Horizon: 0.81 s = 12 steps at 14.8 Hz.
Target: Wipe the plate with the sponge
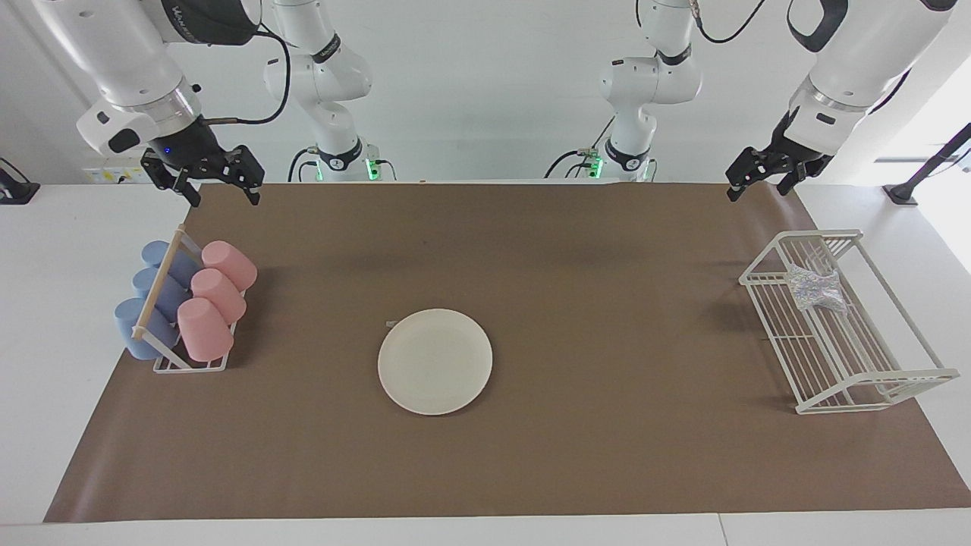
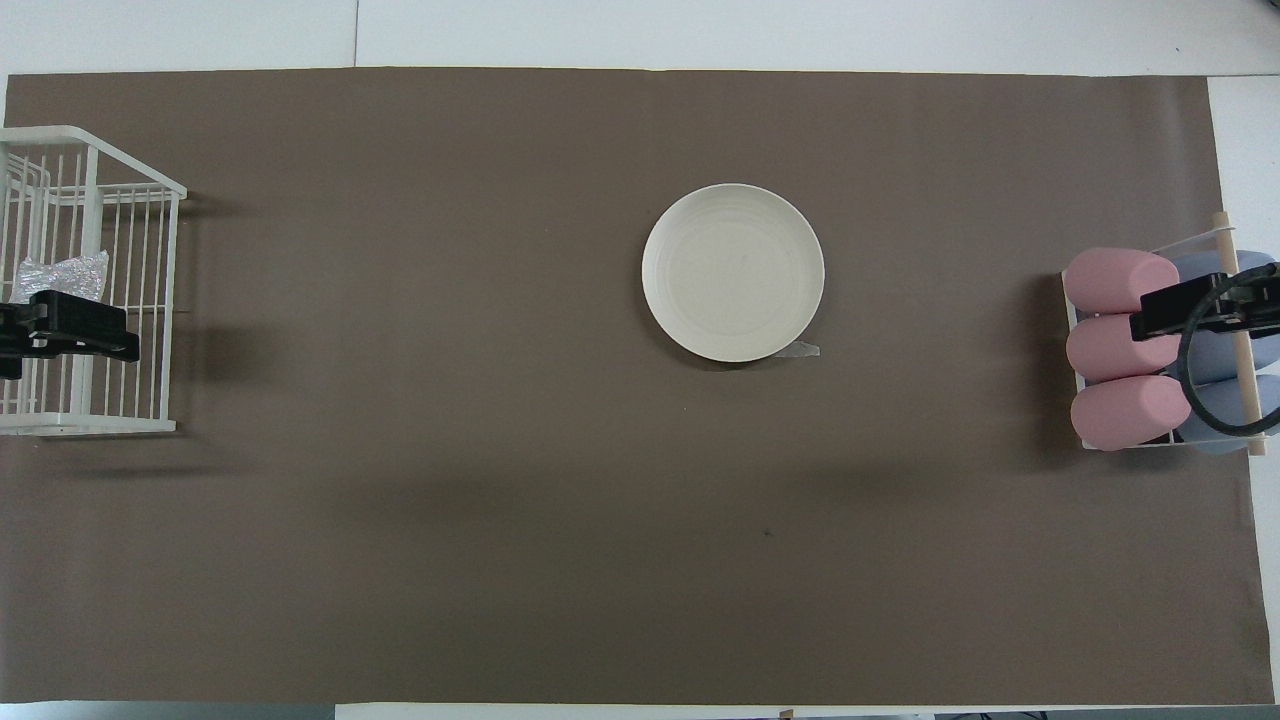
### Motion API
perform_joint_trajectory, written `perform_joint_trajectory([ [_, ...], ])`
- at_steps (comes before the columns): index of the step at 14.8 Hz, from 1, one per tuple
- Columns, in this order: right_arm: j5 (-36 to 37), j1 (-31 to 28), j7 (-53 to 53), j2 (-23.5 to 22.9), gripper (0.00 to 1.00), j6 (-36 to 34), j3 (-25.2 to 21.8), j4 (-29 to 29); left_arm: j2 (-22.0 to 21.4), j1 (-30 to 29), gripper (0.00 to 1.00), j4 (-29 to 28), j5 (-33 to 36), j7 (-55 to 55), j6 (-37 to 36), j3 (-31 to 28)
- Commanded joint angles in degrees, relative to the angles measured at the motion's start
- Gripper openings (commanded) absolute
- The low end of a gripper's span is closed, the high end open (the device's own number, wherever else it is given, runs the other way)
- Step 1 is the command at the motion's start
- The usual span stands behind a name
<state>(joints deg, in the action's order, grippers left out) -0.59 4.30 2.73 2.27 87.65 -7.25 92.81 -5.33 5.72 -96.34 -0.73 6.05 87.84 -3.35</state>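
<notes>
The cream-white plate (image 1: pixel 435 362) lies flat on the brown mat (image 1: pixel 607 455) near the middle of the table, also in the overhead view (image 2: pixel 733 272). The silvery crinkled sponge (image 1: pixel 815 288) lies in the white wire rack (image 1: pixel 876 391) at the left arm's end; it shows in the overhead view (image 2: pixel 62 275) too. My left gripper (image 1: pixel 758 189) is open and empty, raised over the rack's robot-side end (image 2: pixel 70 330). My right gripper (image 1: pixel 221 199) is open and empty, raised over the cup rack (image 2: pixel 1180 312). Both are far from the plate.
A cup rack (image 1: pixel 186 303) with three pink and three blue cups on their sides stands at the right arm's end (image 2: pixel 1150 350). The wire rack (image 2: pixel 90 425) stands at the mat's edge. A small piece of tape (image 2: pixel 805 349) lies at the plate's rim.
</notes>
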Motion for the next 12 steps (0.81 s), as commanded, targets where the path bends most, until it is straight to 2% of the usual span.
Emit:
perform_joint_trajectory([
  [1,0.77,-0.26,-0.79,0.71,1.0,-0.73,0.4,0.18,-0.47,-0.36,1.0,-0.16,-0.77,-0.69,0.49,-0.08],
  [9,0.77,-0.17,-1.67,0.71,1.0,-0.82,0.4,0.18,-0.55,-0.53,1.0,-0.34,-0.85,0.88,1.02,-0.52],
  [12,0.77,-0.08,-7.45,0.71,1.0,-1.52,0.48,0.09,-0.38,-0.62,1.0,-0.42,0.02,3.44,3.21,-0.61],
])
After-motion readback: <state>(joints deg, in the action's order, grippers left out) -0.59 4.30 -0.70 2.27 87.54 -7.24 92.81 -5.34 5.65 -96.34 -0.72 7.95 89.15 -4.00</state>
